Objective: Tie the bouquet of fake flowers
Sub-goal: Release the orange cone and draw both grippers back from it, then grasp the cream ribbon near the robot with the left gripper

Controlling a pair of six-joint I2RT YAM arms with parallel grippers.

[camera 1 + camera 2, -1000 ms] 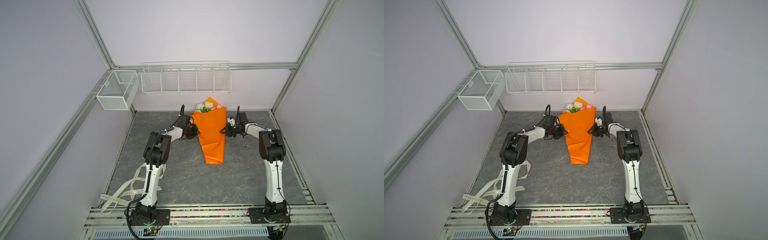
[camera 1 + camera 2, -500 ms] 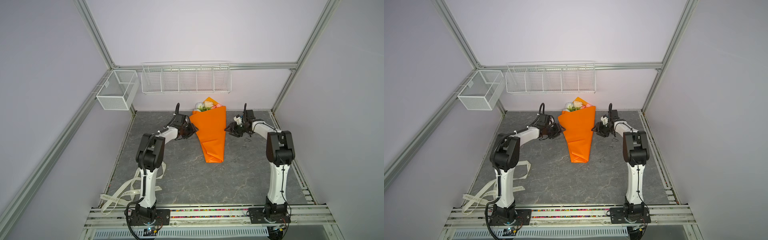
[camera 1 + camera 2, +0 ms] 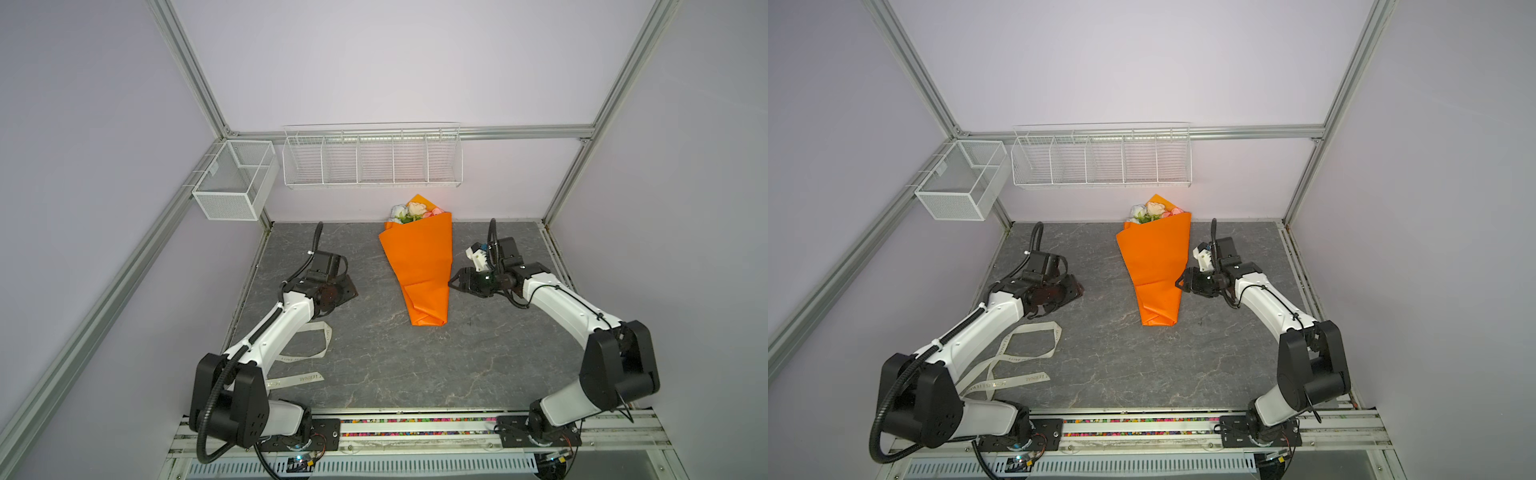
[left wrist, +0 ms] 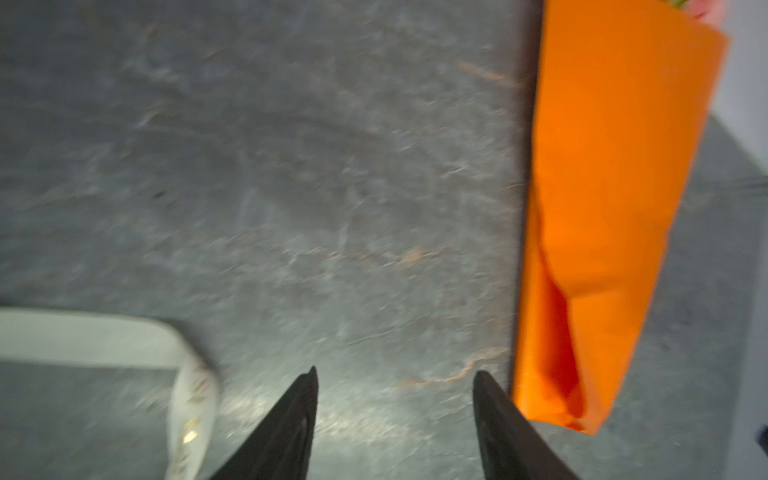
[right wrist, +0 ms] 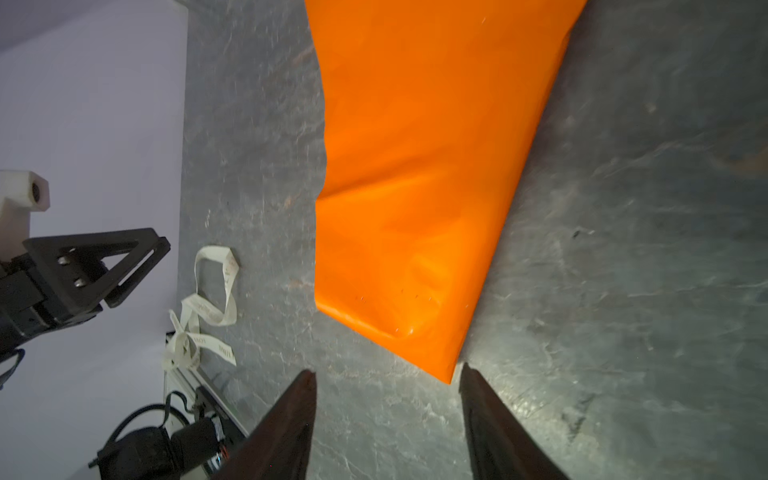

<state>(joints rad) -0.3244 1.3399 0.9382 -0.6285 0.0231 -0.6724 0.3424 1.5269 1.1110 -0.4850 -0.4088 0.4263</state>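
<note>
Your bouquet of fake flowers (image 3: pixel 417 266) lies flat on the grey table (image 3: pixel 395 365), rolled in an orange paper cone; in both top views its narrow folded end points toward the arm bases, and the pale roses (image 3: pixel 1152 211) show at its wide far end, close under the white wire rack (image 3: pixel 372 160) on the back wall.

Your left gripper (image 3: pixel 349 289) is moving well above the table on the bouquet's left side, apart from it with bare table between; the left wrist view shows its two dark fingers (image 4: pixel 291 424) spread wide with only table between them, so it grips nothing, though that picture is blurred.

Your right gripper (image 3: pixel 453 283) is just beside the bouquet's right edge, about level with the crease near the narrow end; its jaws also stand wide and empty in the right wrist view (image 5: pixel 388 368), where the paper's corner comes close to one fingertip (image 5: pixel 471 376); you cannot tell from these pictures whether it touches.

The cream ribbon (image 3: pixel 1034 345) with printed lettering lies loose and looped on the table, to the left of the bouquet and nearer the bases than its narrow end, partly under the left arm; nothing is wrapped round the bouquet.
</note>
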